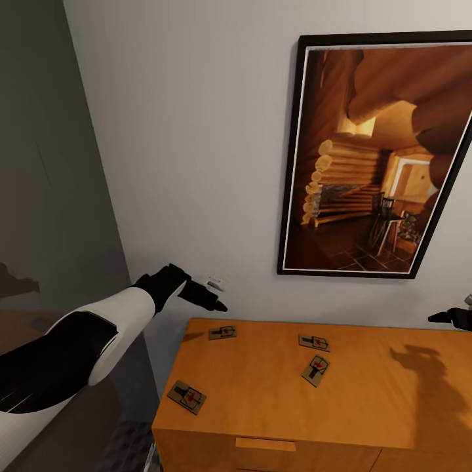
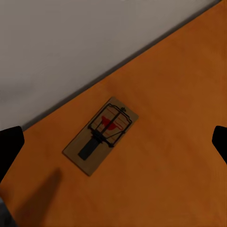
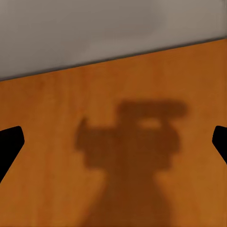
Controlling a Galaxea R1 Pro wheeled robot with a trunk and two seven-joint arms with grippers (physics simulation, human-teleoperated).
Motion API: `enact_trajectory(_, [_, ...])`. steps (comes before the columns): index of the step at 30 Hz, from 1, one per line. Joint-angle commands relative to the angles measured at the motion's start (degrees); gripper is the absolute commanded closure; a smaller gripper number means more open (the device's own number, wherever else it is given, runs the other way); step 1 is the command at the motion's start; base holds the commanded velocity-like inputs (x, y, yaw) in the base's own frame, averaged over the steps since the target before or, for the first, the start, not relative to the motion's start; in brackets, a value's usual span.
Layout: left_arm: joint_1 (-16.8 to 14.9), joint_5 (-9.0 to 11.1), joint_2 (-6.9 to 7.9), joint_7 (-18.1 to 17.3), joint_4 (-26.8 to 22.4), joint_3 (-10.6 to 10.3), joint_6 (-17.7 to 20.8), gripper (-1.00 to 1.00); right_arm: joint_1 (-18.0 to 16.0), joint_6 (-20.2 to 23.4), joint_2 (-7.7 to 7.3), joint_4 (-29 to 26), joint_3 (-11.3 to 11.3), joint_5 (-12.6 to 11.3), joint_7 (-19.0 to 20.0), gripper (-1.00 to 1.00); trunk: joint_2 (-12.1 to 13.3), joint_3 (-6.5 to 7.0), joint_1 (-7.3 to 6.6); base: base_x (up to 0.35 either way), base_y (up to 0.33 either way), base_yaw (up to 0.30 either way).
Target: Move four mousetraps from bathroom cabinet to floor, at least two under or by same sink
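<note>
In the head view, the orange-brown cabinet [image 1: 262,393] stands against a pale wall, and all four mousetraps lie flat on its top: one [image 1: 223,332] near the back edge toward the left, one [image 1: 187,397] near the front left corner, and two closer to the middle, one [image 1: 314,342] lying just behind the other [image 1: 316,370], which is turned at an angle. A drawer front with a small pull shows along the cabinet's front face. The left gripper [image 1: 208,298] hangs in the air above the cabinet's back left corner, close to the wall and just above the back-left mousetrap, touching nothing. The right gripper [image 1: 452,318] pokes in at the right edge of the view over the cabinet's right part, with its shadow falling on the wood below. A framed picture of a log-cabin interior [image 1: 377,157] hangs on the wall above the cabinet. In the left wrist view, a mousetrap [image 2: 100,135] lies on the cabinet top near the wall line, with dark wire and a red spot on its board; the two dark fingertips [image 2: 9,146] stand wide apart at either edge, holding nothing. In the right wrist view, the fingertips [image 3: 9,144] are likewise spread wide over bare wood carrying the gripper's shadow, empty.
</note>
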Motion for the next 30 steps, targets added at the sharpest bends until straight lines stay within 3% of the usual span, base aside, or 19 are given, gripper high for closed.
enact_trajectory(1, [-0.05,-0.33,-0.01,-0.19,-0.08,0.22,0.36,-1.00,-0.05,0.15,-0.01,-0.06,-0.13,0.56,0.40,-1.00,-0.50,-0.29,0.24,0.000,0.000,0.000])
enact_trajectory(30, [-0.04,-0.32,0.06,-0.16,-0.17,0.23,0.39,-1.00,-0.05,0.15,-0.01,-0.06,-0.14,0.53,0.40,-1.00,-12.13,-5.50,6.61,0.000,0.000,0.000])
